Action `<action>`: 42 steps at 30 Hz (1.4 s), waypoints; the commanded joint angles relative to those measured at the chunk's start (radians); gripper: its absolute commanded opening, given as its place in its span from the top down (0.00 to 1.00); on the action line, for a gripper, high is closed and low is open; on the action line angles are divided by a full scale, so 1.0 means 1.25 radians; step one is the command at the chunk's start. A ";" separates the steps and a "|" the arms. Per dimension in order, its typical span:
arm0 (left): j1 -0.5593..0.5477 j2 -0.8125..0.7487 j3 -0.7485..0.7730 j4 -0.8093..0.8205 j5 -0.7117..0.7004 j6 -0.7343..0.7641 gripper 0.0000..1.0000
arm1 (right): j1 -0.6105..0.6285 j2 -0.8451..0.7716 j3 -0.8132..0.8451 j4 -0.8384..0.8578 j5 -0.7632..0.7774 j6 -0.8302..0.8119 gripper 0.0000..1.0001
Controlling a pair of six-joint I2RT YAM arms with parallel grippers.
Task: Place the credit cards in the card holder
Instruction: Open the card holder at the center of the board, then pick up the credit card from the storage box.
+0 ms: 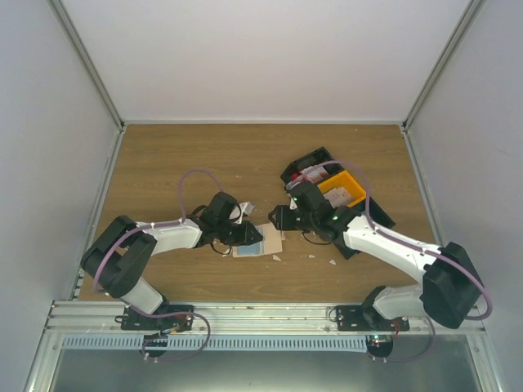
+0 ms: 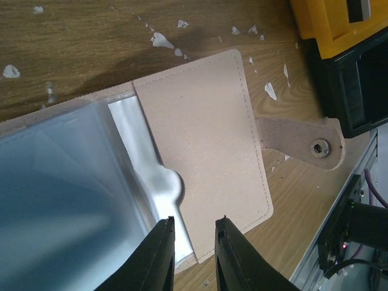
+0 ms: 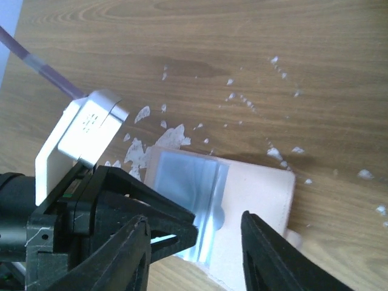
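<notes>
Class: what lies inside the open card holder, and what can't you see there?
Inside the card holder, a clear sleeve shows a pale bluish layer; whether that is a card is unclear. Beside it, a beige pocket is opaque, so anything in it is hidden.

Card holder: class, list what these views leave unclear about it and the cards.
- Left wrist: card holder, left half blurred, too close; contents unclear.
- Left wrist: whether left gripper pinches its edge.
- Right wrist: near edge behind right gripper.
- Top external: too small to show cards.
</notes>
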 commanded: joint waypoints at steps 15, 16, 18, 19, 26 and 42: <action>-0.013 -0.026 -0.039 -0.139 -0.179 0.004 0.85 | 0.072 0.274 0.059 -0.089 0.061 -0.020 0.64; -0.013 -0.025 -0.045 -0.139 -0.177 0.002 0.85 | 0.073 0.282 0.053 -0.089 0.062 -0.016 0.64; -0.014 -0.021 -0.051 -0.137 -0.174 0.001 0.85 | 0.072 0.301 0.042 -0.093 0.062 -0.007 0.64; -0.014 -0.021 -0.051 -0.138 -0.174 0.002 0.85 | 0.072 0.308 0.040 -0.097 0.063 -0.004 0.64; -0.024 -0.055 -0.022 -0.122 -0.144 0.036 0.77 | 0.071 0.244 0.093 -0.122 0.085 -0.042 0.57; -0.031 -0.183 0.036 -0.085 -0.141 0.052 0.38 | -0.156 -0.043 0.092 -0.344 0.196 -0.239 0.41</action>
